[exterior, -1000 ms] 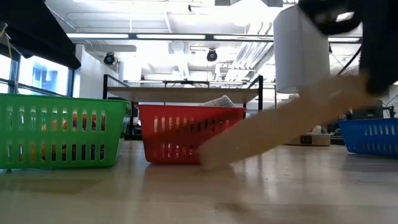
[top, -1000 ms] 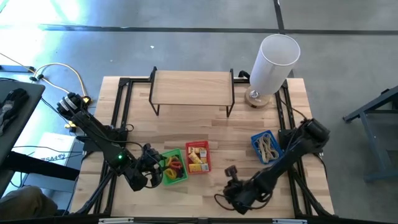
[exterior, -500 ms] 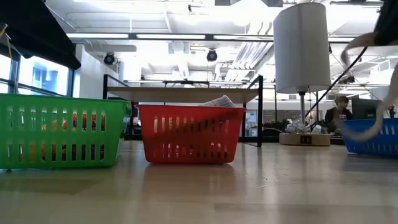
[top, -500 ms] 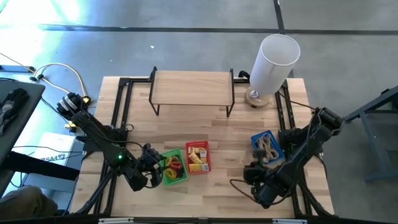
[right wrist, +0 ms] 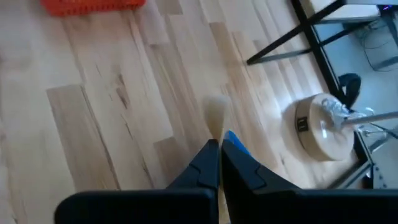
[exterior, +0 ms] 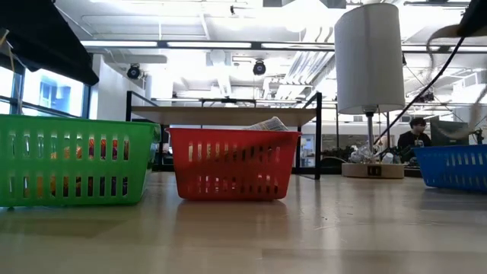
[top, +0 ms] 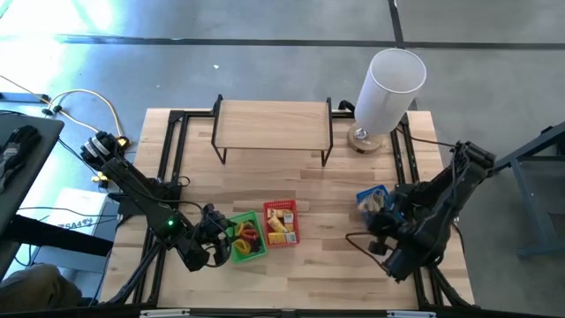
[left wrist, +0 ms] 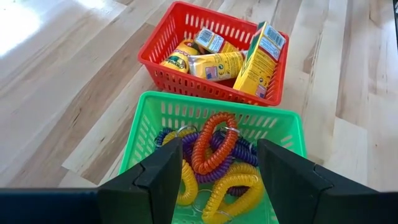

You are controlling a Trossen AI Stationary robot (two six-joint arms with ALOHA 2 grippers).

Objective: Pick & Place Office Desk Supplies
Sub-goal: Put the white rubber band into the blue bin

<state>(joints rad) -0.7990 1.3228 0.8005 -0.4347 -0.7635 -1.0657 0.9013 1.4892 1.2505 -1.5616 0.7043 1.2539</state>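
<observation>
Three slotted plastic baskets on the pale wooden table (top: 291, 190): green basket (top: 248, 237), red basket (top: 281, 223), blue basket (top: 375, 205).

Left gripper (left wrist: 211, 180) poised just at the near rim of the green basket, jaws partly open, nothing between them. Directly ahead of those jaws, in the left wrist view only: coiled plastic rings (left wrist: 211, 158) in orange, purple and yellow, heaped inside the green basket. Beyond, farther from the jaws, the red basket with yellow packets and small boxes (left wrist: 236, 59). From above, only blurs of colour in both baskets; from table height, only faint orange behind the green slats and a paper tip over the red rim.

Right gripper (right wrist: 219, 163) above the table beside the blue basket, jaws pressed together. Pale blurred strip just past the fingertips, not identifiable; whether held, cannot tell. From above, tan rubber-band loops (top: 378, 203) in the blue basket, close to the right arm; contents hidden in the low view.

Tall white cylinder (top: 388, 88) on a round wooden base (right wrist: 320, 127), well ahead of the right jaws. Black-framed wooden shelf (top: 274, 124) at the far side.
</observation>
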